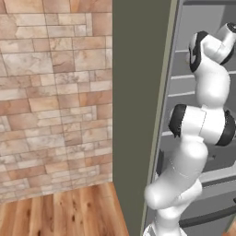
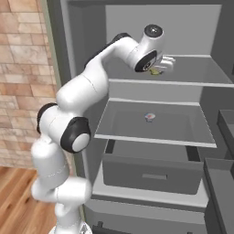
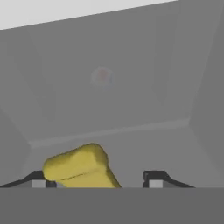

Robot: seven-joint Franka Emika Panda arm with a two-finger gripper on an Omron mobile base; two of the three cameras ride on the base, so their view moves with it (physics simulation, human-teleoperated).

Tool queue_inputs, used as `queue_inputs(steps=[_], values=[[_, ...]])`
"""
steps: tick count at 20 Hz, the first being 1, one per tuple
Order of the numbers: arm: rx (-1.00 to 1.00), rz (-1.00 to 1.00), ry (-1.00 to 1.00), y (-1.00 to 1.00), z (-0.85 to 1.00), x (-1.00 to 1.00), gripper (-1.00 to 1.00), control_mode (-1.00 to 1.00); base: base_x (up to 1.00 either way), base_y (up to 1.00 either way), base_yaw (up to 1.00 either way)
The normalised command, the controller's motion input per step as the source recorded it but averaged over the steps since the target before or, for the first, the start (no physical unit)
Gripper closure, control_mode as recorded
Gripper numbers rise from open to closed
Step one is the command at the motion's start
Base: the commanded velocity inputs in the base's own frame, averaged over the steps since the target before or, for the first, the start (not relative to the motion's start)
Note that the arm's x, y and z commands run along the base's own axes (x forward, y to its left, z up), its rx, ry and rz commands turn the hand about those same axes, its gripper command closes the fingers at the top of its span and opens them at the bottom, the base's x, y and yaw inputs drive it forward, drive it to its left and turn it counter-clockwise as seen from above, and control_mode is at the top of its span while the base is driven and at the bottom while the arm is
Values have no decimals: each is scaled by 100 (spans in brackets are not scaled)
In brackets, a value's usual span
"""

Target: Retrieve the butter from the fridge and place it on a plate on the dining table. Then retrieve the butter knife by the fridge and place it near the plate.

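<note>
Brick wall and the fridge (image 1: pixel 138 92) side take up the left base view, with the white arm reaching up into the open cabinet.

From the right base view, the tool (image 2: pixel 160 67) hangs over the upper shelf (image 2: pixel 192 73), and the butter (image 2: pixel 156 71) lies right beneath it; a small round item (image 2: pixel 149 117) sits on the shelf below.

Seen from the hand, the butter (image 3: pixel 81 168) sits between the fingertips (image 3: pixel 154 177), nearer the left one, its long axis running slantwise across the gap. The tool is part open; whether it touches or grips the butter, I cannot tell.
</note>
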Motion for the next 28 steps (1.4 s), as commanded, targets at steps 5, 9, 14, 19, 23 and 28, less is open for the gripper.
queue_inputs(steps=[5, 9, 14, 19, 23, 28], values=[[-11, 29, 5, -25, -83, -55, 100, -100, 0, 0, 0], [-2, 18, 9, -24, -14, -54, 100, -100, 0, 0, 0], [0, 8, 28, -29, 54, -42, 100, -100, 0, 0, 0], [0, 6, 48, -26, 63, -74, 100, -100, 0, 0, 0], [0, 5, 56, -32, 54, -100, 100, -100, 0, 0, 0], [5, 6, 47, -5, 53, -100, 100, -100, 0, 0, 0]])
